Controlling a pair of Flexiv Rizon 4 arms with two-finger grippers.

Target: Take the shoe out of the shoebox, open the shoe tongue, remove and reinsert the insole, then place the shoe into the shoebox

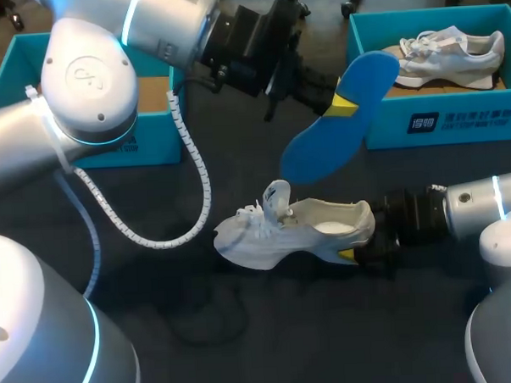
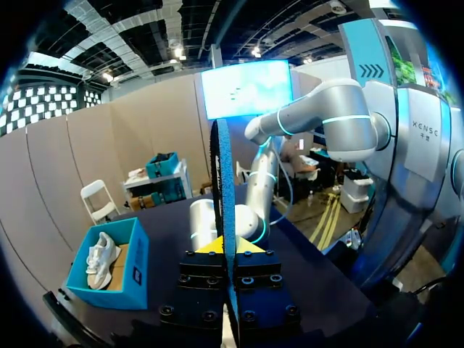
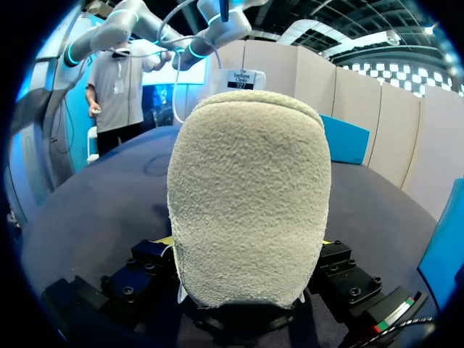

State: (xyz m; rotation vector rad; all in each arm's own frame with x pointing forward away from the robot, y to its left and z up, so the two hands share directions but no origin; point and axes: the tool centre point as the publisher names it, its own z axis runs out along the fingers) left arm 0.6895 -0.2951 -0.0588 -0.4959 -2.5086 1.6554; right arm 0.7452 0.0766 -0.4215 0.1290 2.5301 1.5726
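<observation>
**Head view.** We see the left end effector (image 1: 340,105) closed on the blue insole (image 1: 342,124) and holding it in the air, above the table (image 1: 245,345). The insole is tilted, with one end over the front wall of the right shoebox (image 1: 439,120). The white shoe (image 1: 295,232) lies on the table below the insole, between the two boxes, with its tongue raised. The right end effector (image 1: 353,253) grips the shoe at the heel. The left shoebox (image 1: 142,128) stands behind the left arm. A second shoe (image 1: 449,54) lies in the right shoebox.

**Left wrist view.** We see the insole edge-on and upright, clamped between both yellow-tipped fingers (image 2: 209,245). The right shoebox with the second shoe stands on the table ahead and to one side.

**Right wrist view.** The heel of the shoe fills the space between the fingers, and the finger bodies sit against it on both sides. The table extends ahead of the shoe.
</observation>
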